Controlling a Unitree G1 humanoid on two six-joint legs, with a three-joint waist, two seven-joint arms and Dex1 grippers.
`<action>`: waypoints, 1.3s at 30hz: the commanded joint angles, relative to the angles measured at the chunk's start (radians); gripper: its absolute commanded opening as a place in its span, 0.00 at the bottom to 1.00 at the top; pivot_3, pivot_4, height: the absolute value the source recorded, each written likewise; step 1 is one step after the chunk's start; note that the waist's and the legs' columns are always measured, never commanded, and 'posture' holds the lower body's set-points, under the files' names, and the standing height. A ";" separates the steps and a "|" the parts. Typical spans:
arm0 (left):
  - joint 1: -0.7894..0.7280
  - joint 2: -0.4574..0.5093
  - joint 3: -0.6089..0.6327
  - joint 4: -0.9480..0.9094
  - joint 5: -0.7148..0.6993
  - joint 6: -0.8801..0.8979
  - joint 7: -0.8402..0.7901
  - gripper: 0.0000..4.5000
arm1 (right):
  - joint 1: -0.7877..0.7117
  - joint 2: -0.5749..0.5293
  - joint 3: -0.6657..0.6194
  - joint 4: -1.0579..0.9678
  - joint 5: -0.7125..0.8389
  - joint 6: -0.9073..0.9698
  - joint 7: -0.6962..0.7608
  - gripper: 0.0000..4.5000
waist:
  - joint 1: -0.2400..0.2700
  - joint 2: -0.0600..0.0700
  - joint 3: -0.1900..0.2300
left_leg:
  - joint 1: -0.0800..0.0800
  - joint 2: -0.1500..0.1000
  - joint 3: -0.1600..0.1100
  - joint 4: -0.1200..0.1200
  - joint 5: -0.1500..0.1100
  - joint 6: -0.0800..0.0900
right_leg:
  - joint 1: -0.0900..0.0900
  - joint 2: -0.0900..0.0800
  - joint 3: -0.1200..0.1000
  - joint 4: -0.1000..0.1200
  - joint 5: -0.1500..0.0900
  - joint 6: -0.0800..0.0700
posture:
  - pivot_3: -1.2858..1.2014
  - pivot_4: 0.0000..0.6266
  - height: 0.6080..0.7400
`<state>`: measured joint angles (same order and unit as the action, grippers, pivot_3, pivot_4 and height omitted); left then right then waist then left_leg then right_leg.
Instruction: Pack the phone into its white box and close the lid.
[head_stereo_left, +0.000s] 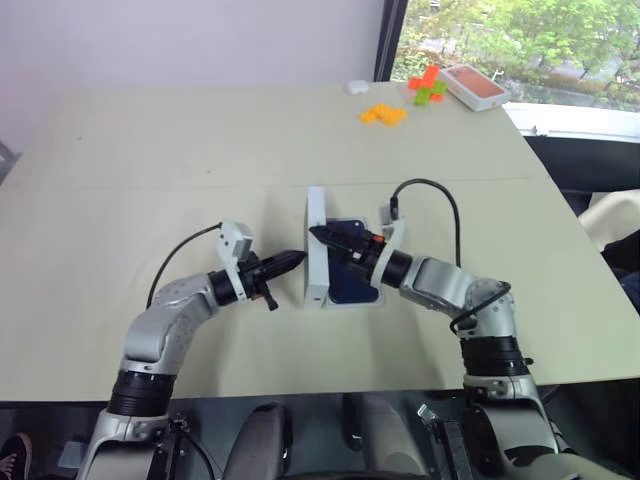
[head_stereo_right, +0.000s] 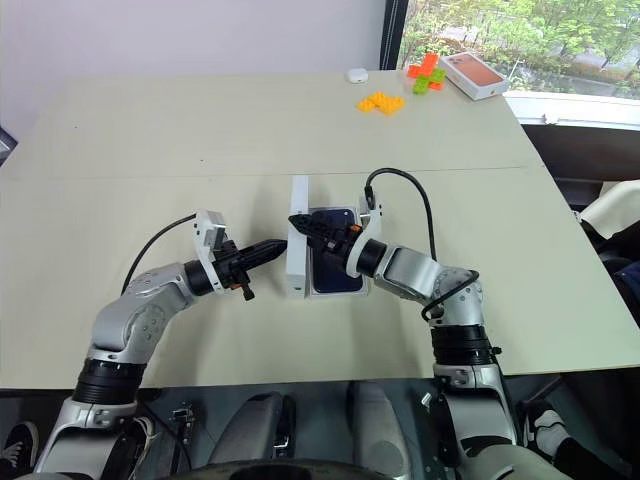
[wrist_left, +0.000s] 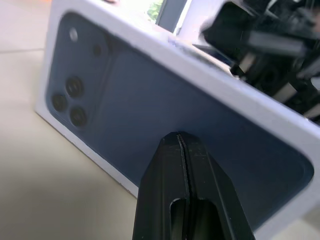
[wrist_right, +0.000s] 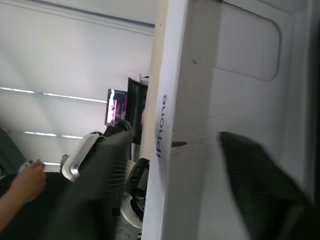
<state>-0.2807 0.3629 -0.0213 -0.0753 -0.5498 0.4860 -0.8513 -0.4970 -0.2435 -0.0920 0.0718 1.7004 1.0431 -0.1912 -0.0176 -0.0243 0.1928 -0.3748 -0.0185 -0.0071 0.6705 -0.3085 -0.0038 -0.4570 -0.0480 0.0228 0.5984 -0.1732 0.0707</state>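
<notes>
Left eye view gives you the lid (head_stereo_left: 316, 245) standing on its long edge near the middle of the bench (head_stereo_left: 150, 150), its long axis running away from you and its printed phone face turned toward your left side. Just behind it, on the right, lies a dark blue slab (head_stereo_left: 352, 275) flat on the bench; whether that is the phone already in the white box you cannot tell from here.

Your right hand (head_stereo_left: 330, 238) reaches in level from the right, and its fingers straddle the lid's top edge, spread, one on either side of the wall. Your left hand (head_stereo_left: 290, 262) points level at the printed face from the left, fingers pressed together, tip just short of the lid or barely touching it.

Both hands are at the lid; tipping it rightward over the slab looks like the left hand's push.
</notes>
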 joint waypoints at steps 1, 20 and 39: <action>0.000 -0.014 -0.006 -0.013 0.002 -0.016 0.000 0.00 | -0.049 -0.084 -0.016 -0.078 -0.063 0.035 0.095 0.88 | 0.001 0.000 0.000 | 0.000 0.000 0.000 0.000 0.000 0.000 | 0.000 0.000 0.000 0.000 0.000 0.000 | 0.52 0.24 1.00; -0.046 -0.116 -0.069 -0.020 0.021 -0.015 0.018 0.00 | -0.087 -0.518 0.071 -0.097 -0.701 -0.100 0.729 0.88 | 0.005 0.000 0.000 | 0.001 -0.001 0.000 0.014 -0.002 0.003 | 0.011 0.001 0.000 -0.003 0.001 0.003 | 0.52 0.24 1.00; -0.058 0.048 0.076 0.005 0.055 -0.045 0.063 0.00 | -0.058 -0.494 0.235 -0.175 -1.312 -0.523 0.908 0.35 | 0.004 0.000 0.000 | 0.002 0.000 -0.001 0.014 -0.002 0.004 | 0.011 0.001 0.000 -0.003 0.001 0.003 | 0.52 0.24 1.00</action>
<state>-0.3236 0.4000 0.0267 -0.0685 -0.5073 0.4693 -0.7959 -0.5569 -0.7438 0.1392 -0.0573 0.4307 0.5684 0.7162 -0.0136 -0.0240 0.1932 -0.3726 -0.0189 -0.0085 0.6842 -0.3109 0.0000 -0.4463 -0.0466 0.0224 0.5951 -0.1721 0.0740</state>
